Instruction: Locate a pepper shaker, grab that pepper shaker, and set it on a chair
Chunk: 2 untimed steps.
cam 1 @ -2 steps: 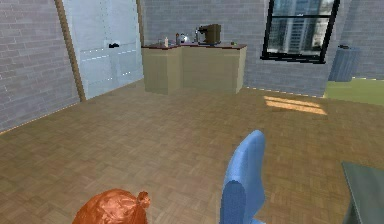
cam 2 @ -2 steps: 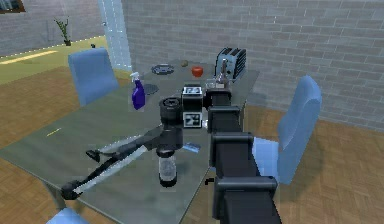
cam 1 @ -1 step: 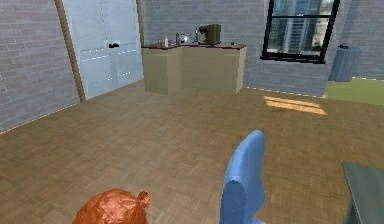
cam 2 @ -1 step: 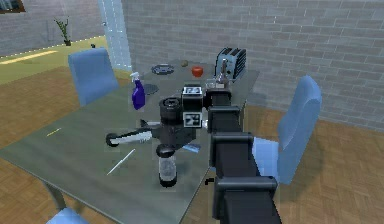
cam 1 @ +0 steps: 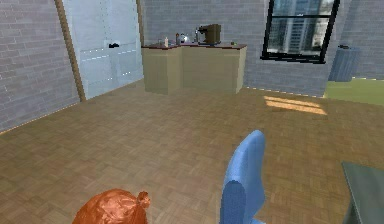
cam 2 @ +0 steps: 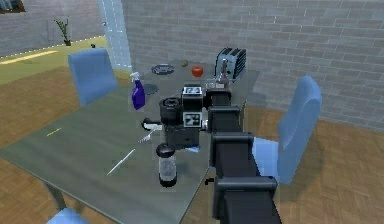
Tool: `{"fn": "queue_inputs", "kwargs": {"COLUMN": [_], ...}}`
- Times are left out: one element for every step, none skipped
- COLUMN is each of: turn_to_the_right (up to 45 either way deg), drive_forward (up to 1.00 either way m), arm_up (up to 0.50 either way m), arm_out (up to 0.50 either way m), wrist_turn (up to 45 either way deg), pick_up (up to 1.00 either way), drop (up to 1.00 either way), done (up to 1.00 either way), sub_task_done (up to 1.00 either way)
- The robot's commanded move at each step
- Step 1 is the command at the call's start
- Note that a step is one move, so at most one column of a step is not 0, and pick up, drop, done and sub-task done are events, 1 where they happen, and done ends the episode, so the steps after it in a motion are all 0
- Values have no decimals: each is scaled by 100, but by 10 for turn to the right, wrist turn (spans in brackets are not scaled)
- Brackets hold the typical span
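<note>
Whether anything is being held by the gripper (cam 2: 155,123) cannot be told; the pepper shaker (cam 2: 166,166) near its fingers is being endangered, since a sideways sweep could topple it.

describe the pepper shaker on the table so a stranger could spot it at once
Find the long grey table with blue chairs around it. Near its near edge, just left of the dark arm, stands the pepper shaker. It is a small upright jar with a dark cap and pale middle, unlike the taller purple spray bottle and the toaster farther back.
</note>
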Motion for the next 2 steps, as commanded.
{"fn": "queue_inputs", "kwargs": {"turn_to_the_right": [0, 0], "drive_forward": [0, 0], "arm_up": [-30, 0], "arm_out": [0, 0], "wrist_turn": [0, 0], "pick_up": [0, 100], "drop": [0, 0], "done": [0, 0], "sub_task_done": [0, 0]}}
